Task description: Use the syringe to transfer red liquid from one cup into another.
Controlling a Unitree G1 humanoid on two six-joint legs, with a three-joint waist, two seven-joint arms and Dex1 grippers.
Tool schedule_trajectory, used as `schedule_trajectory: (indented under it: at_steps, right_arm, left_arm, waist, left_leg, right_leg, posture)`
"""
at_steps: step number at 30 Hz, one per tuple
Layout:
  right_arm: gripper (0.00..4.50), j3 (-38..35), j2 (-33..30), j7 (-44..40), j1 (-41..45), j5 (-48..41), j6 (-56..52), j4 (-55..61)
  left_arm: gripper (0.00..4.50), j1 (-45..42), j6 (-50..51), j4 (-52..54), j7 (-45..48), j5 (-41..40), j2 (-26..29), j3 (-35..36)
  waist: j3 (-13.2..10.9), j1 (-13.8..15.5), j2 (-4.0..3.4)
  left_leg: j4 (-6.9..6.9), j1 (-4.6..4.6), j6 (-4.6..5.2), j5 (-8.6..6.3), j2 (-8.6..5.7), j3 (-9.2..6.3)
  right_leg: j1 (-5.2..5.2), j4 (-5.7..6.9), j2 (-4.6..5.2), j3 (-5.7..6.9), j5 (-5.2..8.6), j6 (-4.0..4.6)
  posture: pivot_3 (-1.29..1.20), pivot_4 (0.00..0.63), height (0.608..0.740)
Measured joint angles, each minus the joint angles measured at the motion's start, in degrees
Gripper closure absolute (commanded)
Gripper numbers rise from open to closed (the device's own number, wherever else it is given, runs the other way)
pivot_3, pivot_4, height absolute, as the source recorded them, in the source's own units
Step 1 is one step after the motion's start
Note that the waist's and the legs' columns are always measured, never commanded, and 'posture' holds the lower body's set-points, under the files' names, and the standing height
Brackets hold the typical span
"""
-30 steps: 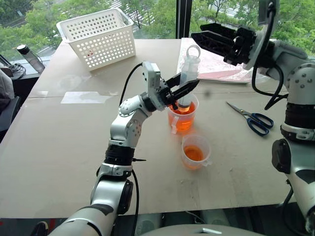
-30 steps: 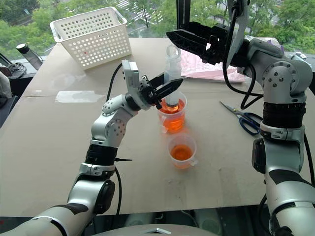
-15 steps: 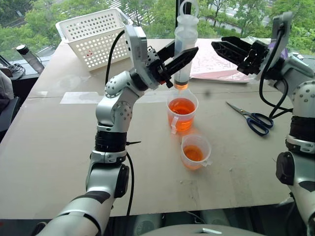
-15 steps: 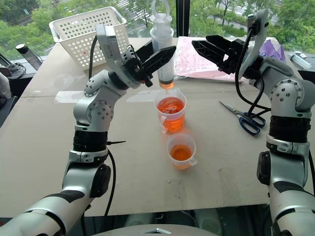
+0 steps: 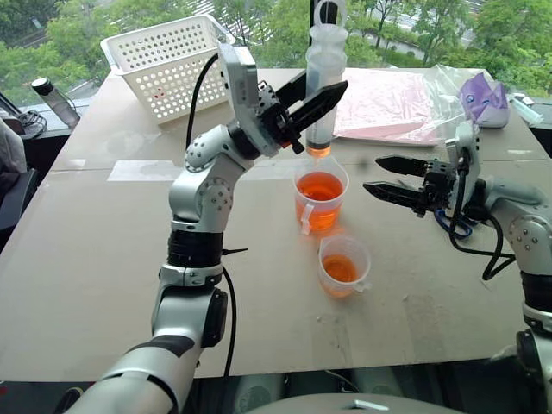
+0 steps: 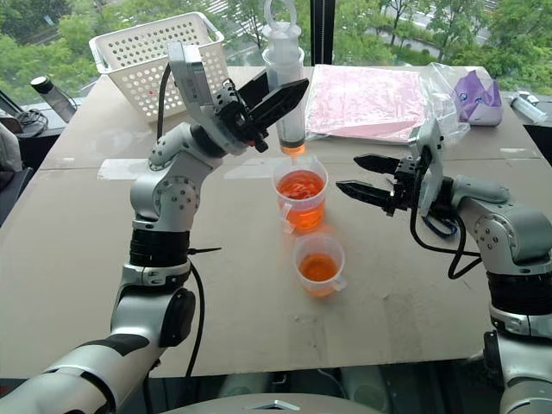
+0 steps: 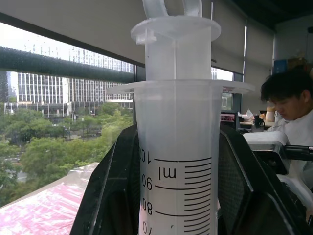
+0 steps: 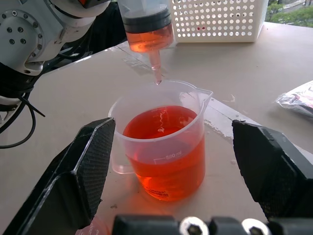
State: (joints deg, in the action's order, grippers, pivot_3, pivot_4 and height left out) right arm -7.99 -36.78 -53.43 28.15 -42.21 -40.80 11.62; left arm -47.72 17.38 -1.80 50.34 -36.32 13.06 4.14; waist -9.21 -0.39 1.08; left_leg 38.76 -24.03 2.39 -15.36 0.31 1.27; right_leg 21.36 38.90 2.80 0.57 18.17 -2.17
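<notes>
My left gripper (image 5: 321, 97) is shut on the syringe (image 5: 326, 78), a large clear barrel with a printed scale (image 7: 176, 166), and holds it upright. Its orange-tinted tip (image 5: 317, 153) hangs just above the larger cup (image 5: 320, 200), clear of the rim. A little red liquid (image 8: 149, 39) sits in the syringe's lower end. The larger cup (image 8: 164, 147) is over half full of red liquid. The smaller cup (image 5: 342, 266) stands just in front of it with a shallower layer. My right gripper (image 5: 373, 174) is open, level with the larger cup and to its right, pointing at it without touching.
A white perforated basket (image 5: 172, 65) stands at the back left. A pink sheet (image 5: 388, 103) and a plastic bag with something purple (image 5: 483, 90) lie at the back right. Blue-handled scissors (image 5: 457, 226) lie under my right wrist. A bottle (image 5: 52, 99) stands beyond the table's left edge.
The left gripper lifted the syringe out of the larger cup, then held almost still. The right arm came down from high at the back to cup height on the right, staying open.
</notes>
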Motion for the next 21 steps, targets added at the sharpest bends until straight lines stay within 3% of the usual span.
schedule_trajectory:
  at_steps: [7, 10, 21]
  right_arm:
    - [0.43, -6.61, -2.89, 1.47, -3.57, -0.49, 1.55, 0.83]
    - [0.43, -8.59, -5.31, 1.77, -3.32, 0.16, 2.71, -1.71]
    - [0.43, -12.85, -5.18, 5.35, 2.16, -4.72, 0.79, -4.62]
  left_arm:
    - [3.09, 1.17, 10.09, 11.66, -2.25, -11.17, -0.21, 0.28]
    - [3.09, 6.42, 15.29, 17.92, -2.67, -15.81, 1.16, -1.00]
    - [3.09, 15.52, 17.60, 22.44, 1.17, -14.97, 2.80, -8.40]
  waist:
    - [0.00, -0.05, -0.01]
    - [0.02, -0.32, -0.03]
    - [0.03, -0.19, -0.05]
  left_leg:
    - [0.00, 0.11, 0.00, 0.00, 0.00, 0.00]
    - [0.00, 0.19, 0.00, 0.00, 0.01, 0.01]
    - [0.03, 0.19, 0.00, 0.00, 0.01, 0.01]
  right_leg:
    - [-0.12, -0.01, 0.02, -0.01, 0.00, 0.00]
    - [-0.18, 0.00, 0.02, -0.03, 0.00, 0.00]
    - [-0.21, -0.02, -0.02, -0.04, 0.00, 0.00]
  posture:
    - [0.00, 0.150, 0.740]
    - [0.00, 0.150, 0.740]
    - [0.00, 0.150, 0.740]
